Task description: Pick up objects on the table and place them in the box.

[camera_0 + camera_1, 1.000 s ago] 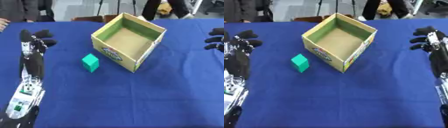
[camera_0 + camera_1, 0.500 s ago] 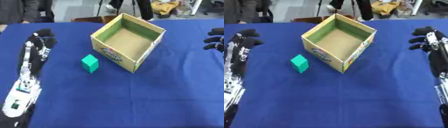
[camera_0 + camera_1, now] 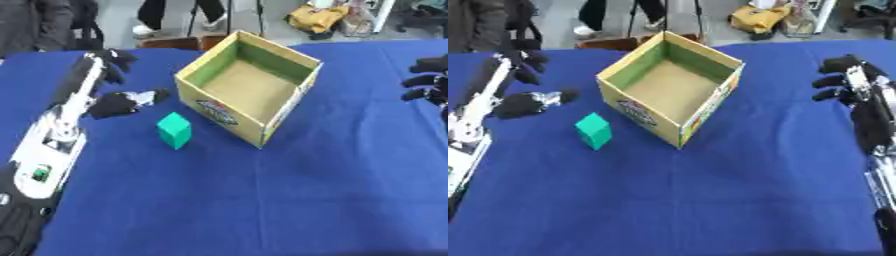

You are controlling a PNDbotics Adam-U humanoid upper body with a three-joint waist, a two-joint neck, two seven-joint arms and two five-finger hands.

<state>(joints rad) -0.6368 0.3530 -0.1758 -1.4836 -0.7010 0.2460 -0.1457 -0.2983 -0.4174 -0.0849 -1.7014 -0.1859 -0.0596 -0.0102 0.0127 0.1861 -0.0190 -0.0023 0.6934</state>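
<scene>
We note a small green cube (image 3: 174, 130) sitting on the blue-cloth bench (image 3: 262, 200), just beside the left-hand wall of the open yellow cardboard box (image 3: 248, 87), apart from it by a narrow strip of cloth. The cube shows no long axis to speak of; one corner edge faces us.

Our left hand (image 3: 118, 102) hangs to the cube's left and a little farther back, near it but not touching. Its fingers (image 3: 157, 94) are spread and relaxed, holding nothing, with the thumb-side pointing toward the cube. Our right hand (image 3: 846, 80) sits at the far right, well apart, with the box between it and the cube; its fingers are loosely bent but not closed on anything.

Judgement: the left hand is plainly the nearer one, and the reach it needs runs rightward and slightly toward us to bracket the cube.

The box stands open-topped, turned corner-on to us, green lining inside. Its brown floor shows bare; we see nothing in it. The cube is not yet picked.
</scene>
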